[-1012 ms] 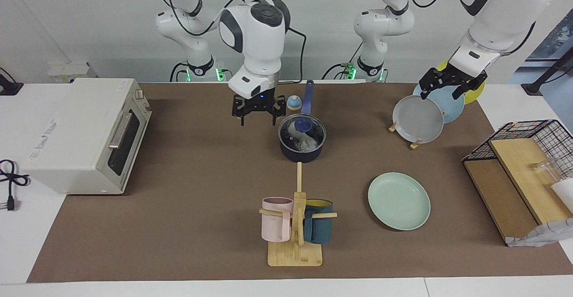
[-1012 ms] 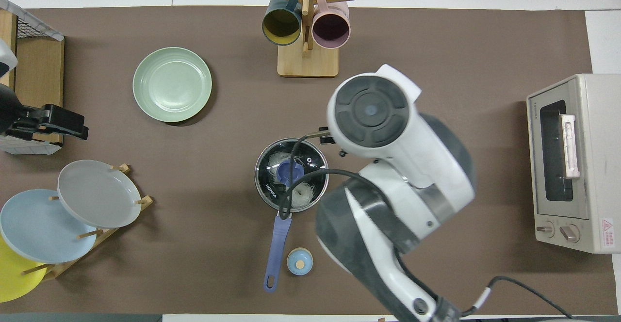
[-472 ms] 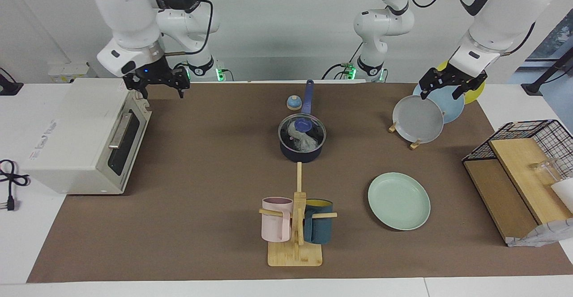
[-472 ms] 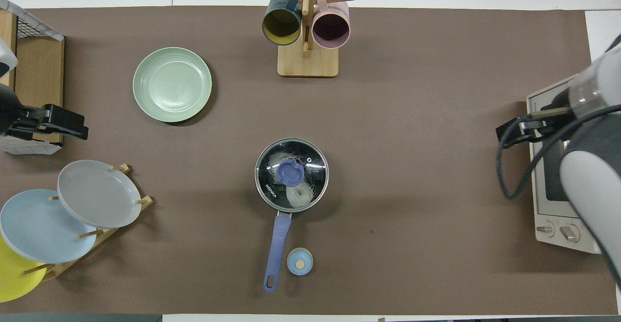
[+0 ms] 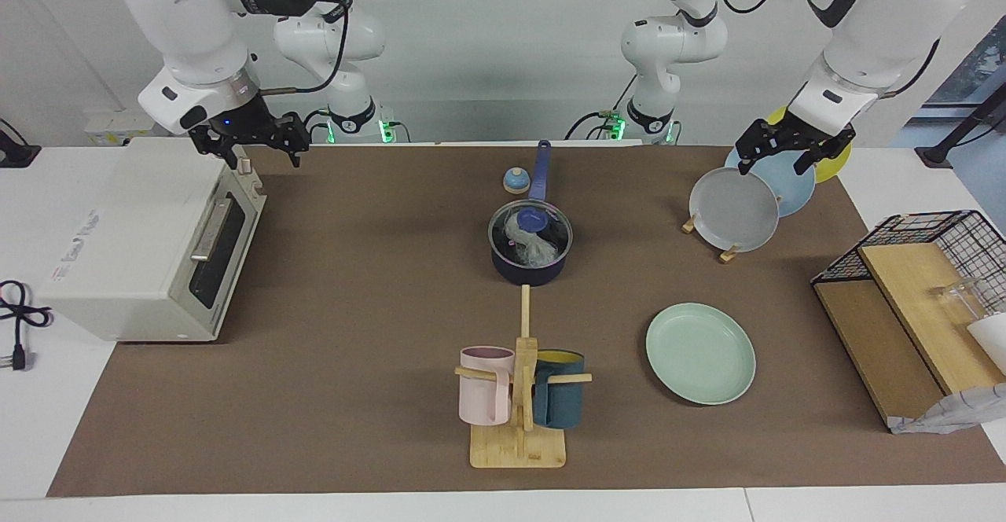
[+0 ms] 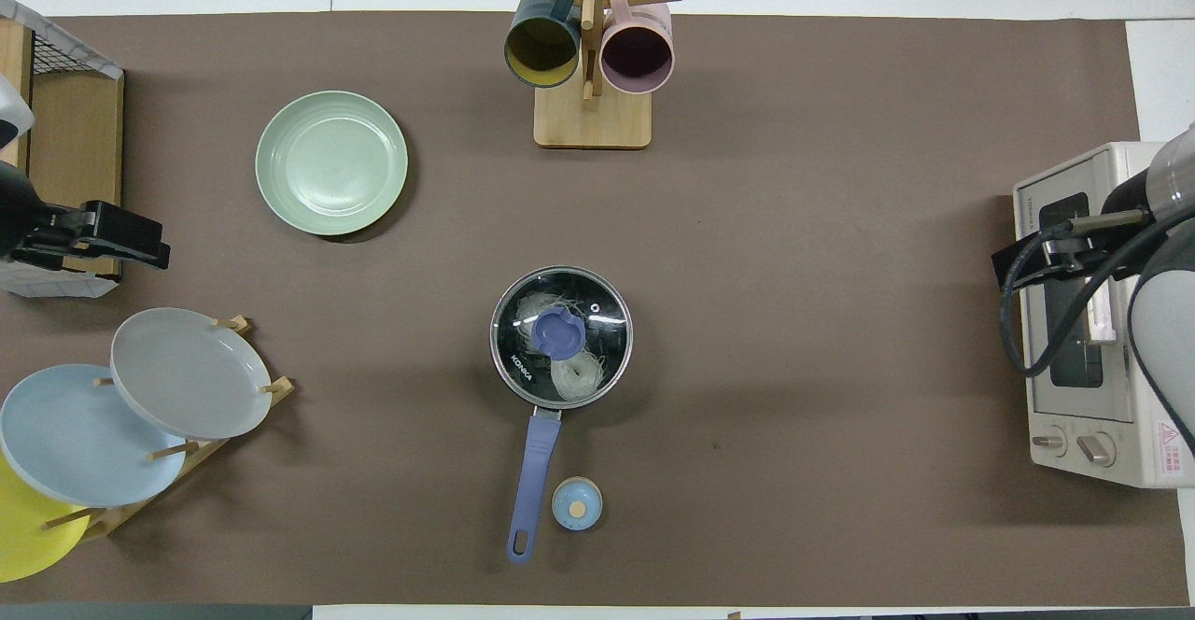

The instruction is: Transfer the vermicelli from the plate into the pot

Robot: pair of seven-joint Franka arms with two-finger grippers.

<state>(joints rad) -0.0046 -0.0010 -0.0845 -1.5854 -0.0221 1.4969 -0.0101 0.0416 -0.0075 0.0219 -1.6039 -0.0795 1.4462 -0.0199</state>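
Both grippers, left gripper (image 5: 794, 152) and right gripper (image 5: 245, 145), gape empty.

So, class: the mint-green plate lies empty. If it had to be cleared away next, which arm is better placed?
Likely left. The left gripper hangs open near the plate rack, with the plate close by; the right gripper is over the toaster oven, the pot between it and the plate.

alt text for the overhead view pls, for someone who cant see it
Seen from above, the vermicelli lies inside the pot under a glass lid at mid-table, and the mint-green plate sits bare, farther from the robots toward the left arm's end. The left gripper waits over the wire shelf's corner; the right gripper is over the toaster oven.
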